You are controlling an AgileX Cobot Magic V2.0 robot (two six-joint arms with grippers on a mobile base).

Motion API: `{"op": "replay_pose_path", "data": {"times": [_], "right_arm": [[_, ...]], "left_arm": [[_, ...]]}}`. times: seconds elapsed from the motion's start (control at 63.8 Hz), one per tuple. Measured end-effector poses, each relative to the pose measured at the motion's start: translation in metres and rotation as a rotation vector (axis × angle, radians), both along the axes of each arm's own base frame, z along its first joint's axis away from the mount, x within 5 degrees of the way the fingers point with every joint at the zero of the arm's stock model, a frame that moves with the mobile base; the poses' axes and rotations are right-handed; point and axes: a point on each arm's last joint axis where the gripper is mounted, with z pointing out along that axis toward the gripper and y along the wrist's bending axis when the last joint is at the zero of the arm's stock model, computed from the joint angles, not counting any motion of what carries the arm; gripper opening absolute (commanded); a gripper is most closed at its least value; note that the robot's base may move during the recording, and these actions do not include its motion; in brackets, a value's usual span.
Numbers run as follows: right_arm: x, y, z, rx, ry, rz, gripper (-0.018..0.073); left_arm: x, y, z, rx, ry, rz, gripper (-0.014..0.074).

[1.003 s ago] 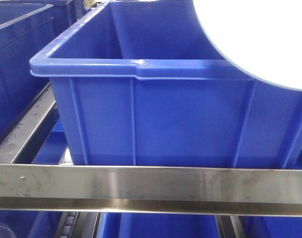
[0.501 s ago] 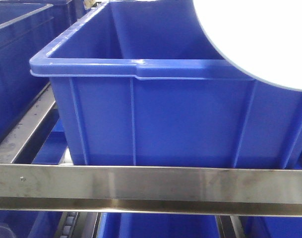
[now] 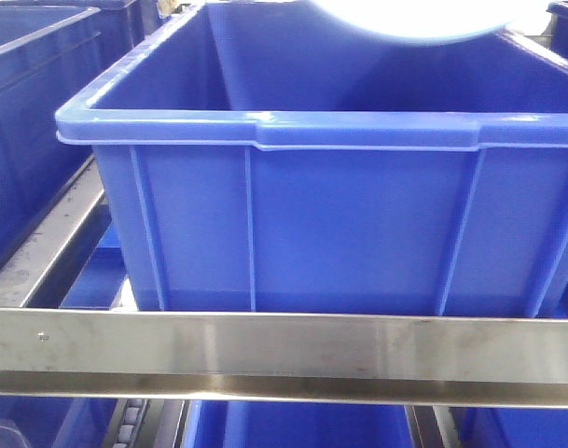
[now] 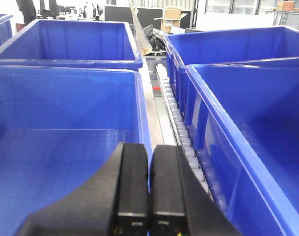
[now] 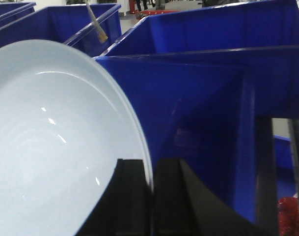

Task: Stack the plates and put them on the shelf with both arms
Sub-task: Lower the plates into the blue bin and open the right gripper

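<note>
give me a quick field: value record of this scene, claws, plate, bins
left claw: shut, holding nothing, above the bins
right claw: shut on the plate's rim
plate: pale, glossy, held over a blue bin
second plate: cannot tell
bins: blue, open-topped, in rows
support: metal rail in front of the bin

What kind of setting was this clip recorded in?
Probably a warehouse or factory storage area. Large blue plastic bins sit in rows on a stainless steel rack, with a track of white rollers between them, and stacked cardboard boxes stand in an open hall behind.
</note>
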Motion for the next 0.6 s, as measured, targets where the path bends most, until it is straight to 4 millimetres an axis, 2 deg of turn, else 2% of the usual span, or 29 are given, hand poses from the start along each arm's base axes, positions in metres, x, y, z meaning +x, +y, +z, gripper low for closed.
{"op": "replay_pose_path", "data": {"times": [0.094, 0.266, 0.407, 0.595], "right_arm": [[0.025, 0.009, -0.013, -0.004, 0.009, 0.001, 0.0048], [0.062, 0.02, -0.053, -0.027, 0.066, -0.007, 0.0049], [0.08, 0.025, -0.079, -0.04, 0.098, -0.012, 0.0084], [0.089, 0.028, -0.093, -0.042, 0.101, -0.015, 0.019]], "left_arm": [[0.0, 0.0, 0.0, 0.0, 0.0, 0.0, 0.008], [0.0, 0.0, 0.0, 0.0, 0.0, 0.0, 0.008], [0.0, 0.0, 0.0, 0.0, 0.0, 0.0, 0.008], [0.0, 0.0, 0.0, 0.0, 0.0, 0.0, 0.008]]}}
